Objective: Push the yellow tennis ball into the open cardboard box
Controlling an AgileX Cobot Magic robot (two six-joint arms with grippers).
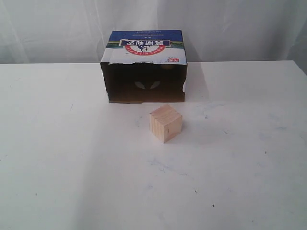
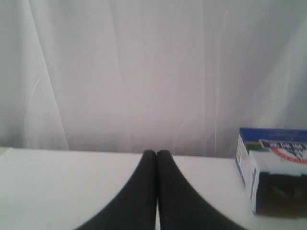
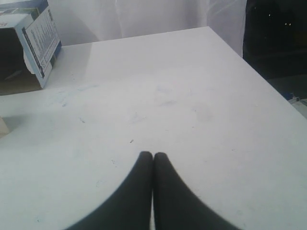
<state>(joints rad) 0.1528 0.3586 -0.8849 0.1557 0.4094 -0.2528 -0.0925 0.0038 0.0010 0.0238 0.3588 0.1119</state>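
Left hand point(image 2: 156, 155): closed, black fingers point(image 2: 144, 191) pressed flat together tip to tip, nothing between. Held level above the table point(image 2: 57, 182), aimed at the curtain point(image 2: 120, 72). Right hand point(image 3: 153, 157): closed on nothing too, fingers side by side, tilted down over bare table. Not touching the surface.

Room to move: broad white table on all sides of the cube point(image 1: 165, 123), widest toward 6, 9 and 3 o'clock, marked only by dark specks and faint blue scuffs. Near the table's middle, the cube itself, pale wood, upright, one corner turned toward 6 o'clock. Far edge of the table at 12 o'clock, straight along the foot of the curtain. In the right wrist view, one side edge of the table running to a far corner, with darkness beyond it.

At 12 o'clock from the cube, near but apart: box point(image 1: 144, 72), lying with its opening facing 6 o'clock. Blue-white printed panel with red logo on top, brown walls, ragged cut edge along the opening's upper rim. Very dark inside, with two pale curved patches on the back wall, nature unclear. Ball: not made out in any view; inside the box or not, impossible to tell in that darkness. Same box at the margin of both wrist views, well apart from either hand.
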